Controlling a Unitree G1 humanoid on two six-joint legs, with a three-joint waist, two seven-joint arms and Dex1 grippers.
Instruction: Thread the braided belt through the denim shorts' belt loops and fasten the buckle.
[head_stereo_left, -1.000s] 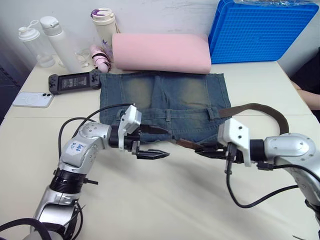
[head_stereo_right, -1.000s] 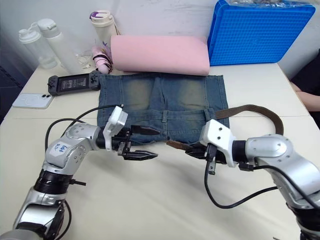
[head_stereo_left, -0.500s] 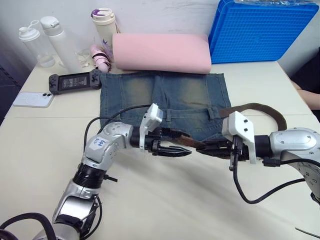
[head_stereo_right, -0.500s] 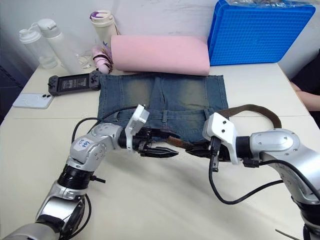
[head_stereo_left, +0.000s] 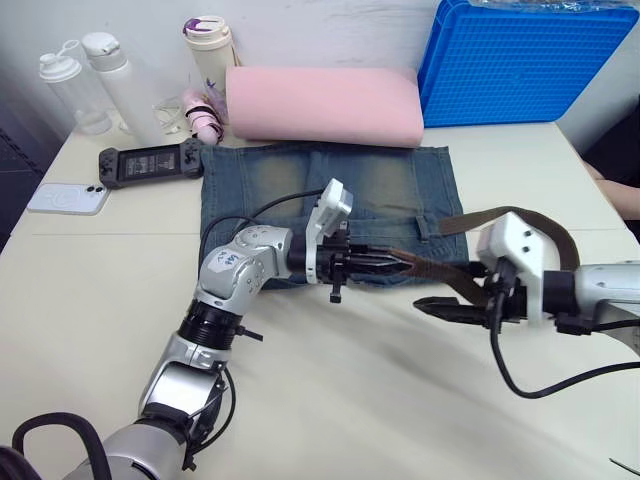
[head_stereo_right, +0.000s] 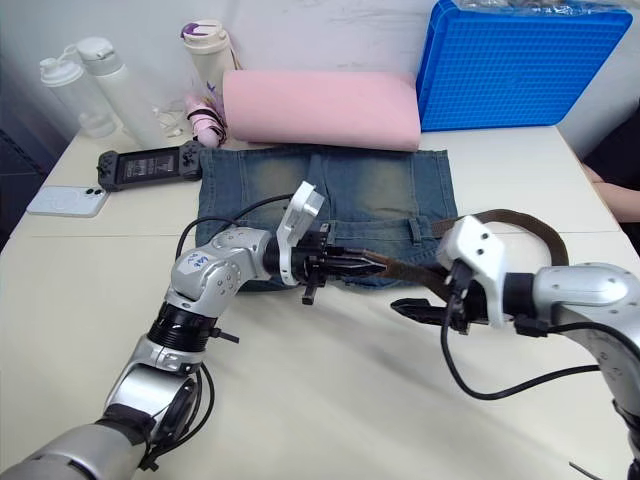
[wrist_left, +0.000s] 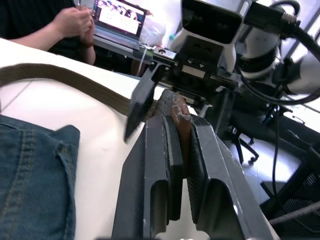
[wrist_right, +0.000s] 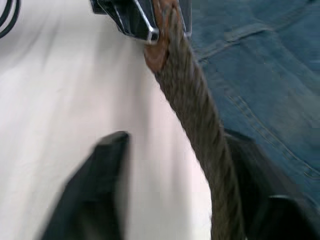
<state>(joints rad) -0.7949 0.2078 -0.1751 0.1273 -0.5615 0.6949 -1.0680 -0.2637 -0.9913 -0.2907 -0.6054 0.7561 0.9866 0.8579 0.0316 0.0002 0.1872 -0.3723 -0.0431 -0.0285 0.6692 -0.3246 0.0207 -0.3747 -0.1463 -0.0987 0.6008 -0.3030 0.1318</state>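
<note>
Beige table, denim shorts (head_stereo_left: 330, 200) flat: my left gripper (head_stereo_left: 385, 263) pinches the braided belt (head_stereo_left: 510, 216) tip beside the waistband, right gripper (head_stereo_left: 450, 306) gapes empty, so I'd feed the next loop.

Surface (head_stereo_left: 330, 400): pale cream top, wide bare area at the near side.
Lying directly on it:
- denim shorts (head_stereo_left: 330, 205), spread flat at the middle;
- pink foam roll (head_stereo_left: 320, 105), just behind the shorts;
- blue plastic crate (head_stereo_left: 530, 60), far right corner;
- black game controller (head_stereo_left: 150, 162), left of the shorts;
- white phone (head_stereo_left: 67, 198), near the left edge;
- a clear bottle, a white bottle and a cream tumbler (head_stereo_left: 208, 50), far left corner.
</note>
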